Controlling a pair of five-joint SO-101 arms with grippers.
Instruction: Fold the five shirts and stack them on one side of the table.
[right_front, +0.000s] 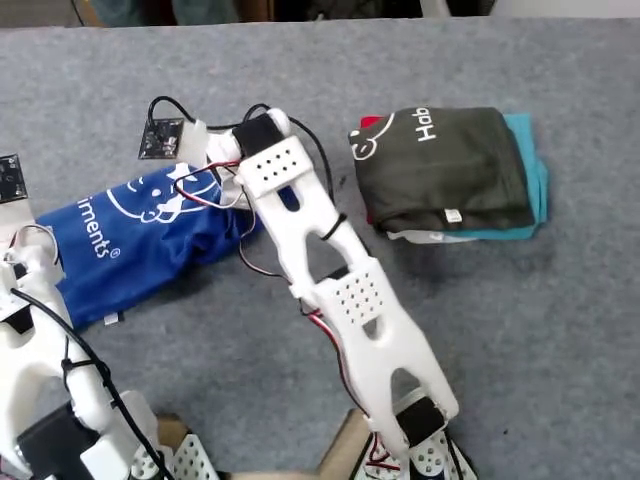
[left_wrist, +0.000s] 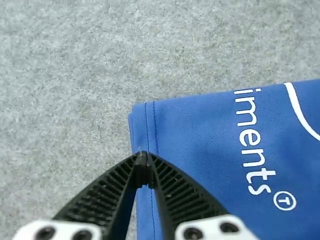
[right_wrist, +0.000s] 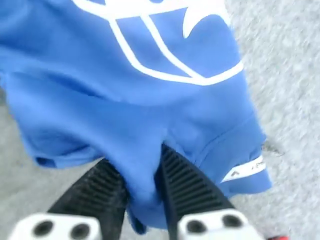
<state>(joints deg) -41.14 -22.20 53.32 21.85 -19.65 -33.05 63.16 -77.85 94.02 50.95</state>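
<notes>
I have the blue shirt (right_front: 130, 240) lying as a rumpled strip on the table (right_front: 540, 340), well apart from the stack of folded shirts (right_front: 445, 175). My left gripper (left_wrist: 143, 165) is closed and empty just above the hemmed edge farthest from that stack, and my right gripper (right_wrist: 142, 185) is clamped on a bunch of cloth at the end nearest it. I judge the fabric light, limp and a bit slick, so it will sag between holds; hems and corners are the places to grip.

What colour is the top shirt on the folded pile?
Dark grey with white print: the top shirt shows best in the high view.
</notes>
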